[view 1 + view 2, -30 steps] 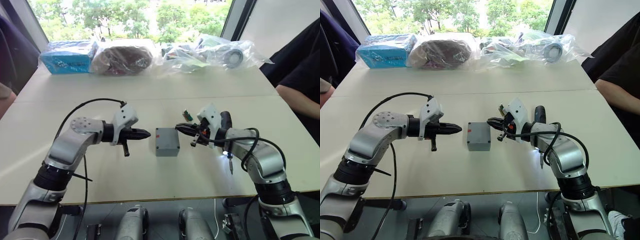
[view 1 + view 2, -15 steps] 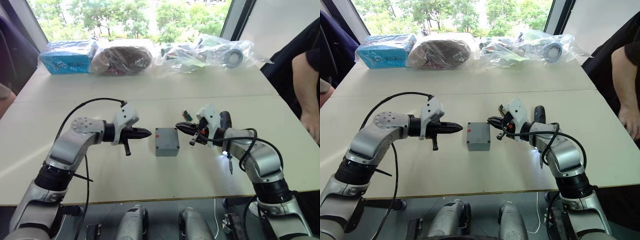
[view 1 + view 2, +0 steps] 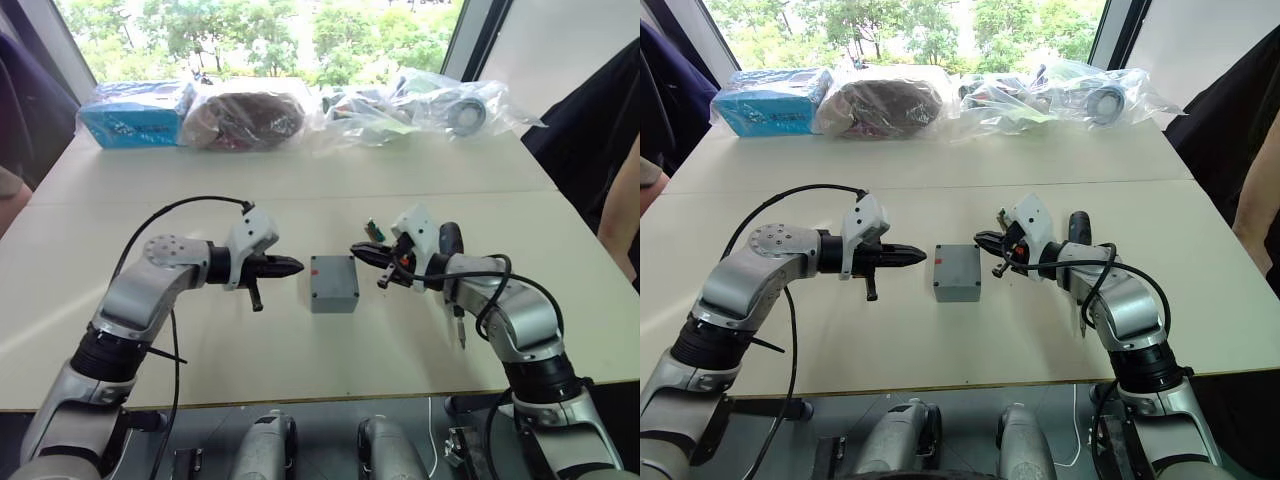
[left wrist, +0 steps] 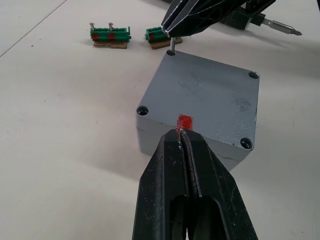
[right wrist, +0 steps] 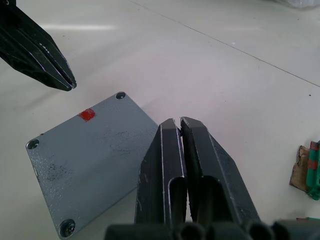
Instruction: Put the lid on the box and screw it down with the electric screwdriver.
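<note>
The grey lid (image 4: 205, 100) lies on the grey box (image 3: 334, 303) at the middle of the table, with a red mark by its left edge. My left gripper (image 3: 296, 266) is shut and empty, its tips level with that red mark. My right gripper (image 3: 356, 250) is shut on a small metal screw (image 4: 171, 48) standing over the lid's far right corner hole. The black electric screwdriver (image 3: 452, 240) lies on the table under my right forearm, and its metal bit (image 3: 460, 334) points at the near edge.
Two small green circuit pieces (image 4: 110, 36) lie just beyond the box. Along the table's far edge are clear plastic bags (image 3: 440, 105), a brown bundle (image 3: 245, 118) and a blue packet (image 3: 135, 118). A person in black (image 3: 600, 130) sits at the right.
My right gripper has stayed still by the box's corner. The light by the screwdriver's bit no longer shows. The person's arm at the right has drawn back.
</note>
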### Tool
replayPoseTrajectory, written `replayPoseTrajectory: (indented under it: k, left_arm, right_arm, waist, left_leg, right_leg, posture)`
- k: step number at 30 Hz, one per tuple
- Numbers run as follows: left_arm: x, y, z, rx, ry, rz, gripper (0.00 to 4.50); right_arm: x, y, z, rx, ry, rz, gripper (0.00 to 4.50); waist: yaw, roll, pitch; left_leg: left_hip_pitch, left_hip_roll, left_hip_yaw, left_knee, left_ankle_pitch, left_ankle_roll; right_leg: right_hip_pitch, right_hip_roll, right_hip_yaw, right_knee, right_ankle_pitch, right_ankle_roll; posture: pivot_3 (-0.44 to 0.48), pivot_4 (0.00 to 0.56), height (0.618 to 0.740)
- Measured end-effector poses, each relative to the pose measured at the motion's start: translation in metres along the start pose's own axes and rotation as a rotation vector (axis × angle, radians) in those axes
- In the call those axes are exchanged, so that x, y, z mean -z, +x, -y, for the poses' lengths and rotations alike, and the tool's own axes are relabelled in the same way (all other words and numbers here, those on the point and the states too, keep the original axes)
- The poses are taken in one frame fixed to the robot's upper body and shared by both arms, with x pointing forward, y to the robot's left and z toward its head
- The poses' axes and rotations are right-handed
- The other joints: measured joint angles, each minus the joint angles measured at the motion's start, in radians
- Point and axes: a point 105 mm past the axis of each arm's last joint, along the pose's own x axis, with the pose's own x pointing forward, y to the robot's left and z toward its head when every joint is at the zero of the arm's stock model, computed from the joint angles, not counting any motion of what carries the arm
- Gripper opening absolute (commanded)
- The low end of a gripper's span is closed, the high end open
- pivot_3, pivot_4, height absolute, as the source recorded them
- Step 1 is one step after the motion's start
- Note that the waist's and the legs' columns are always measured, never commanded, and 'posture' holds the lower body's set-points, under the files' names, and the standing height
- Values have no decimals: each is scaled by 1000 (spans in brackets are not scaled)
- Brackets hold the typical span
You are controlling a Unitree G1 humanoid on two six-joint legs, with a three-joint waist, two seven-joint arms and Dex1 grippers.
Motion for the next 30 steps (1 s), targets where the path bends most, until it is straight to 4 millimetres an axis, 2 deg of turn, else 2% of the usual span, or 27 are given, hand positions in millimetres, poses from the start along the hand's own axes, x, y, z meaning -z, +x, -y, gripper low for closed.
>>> replayPoseTrajectory:
  k: [30]
  left_arm:
    - [0, 1, 1, 1, 0, 4, 0]
  right_arm:
    - [-1, 2, -1, 1, 6, 1, 63]
  waist:
    - [0, 0, 0]
  left_leg:
    - [0, 0, 0, 0, 0, 0]
  right_leg:
    - [0, 0, 0, 0, 0, 0]
  posture:
    - [0, 150, 740]
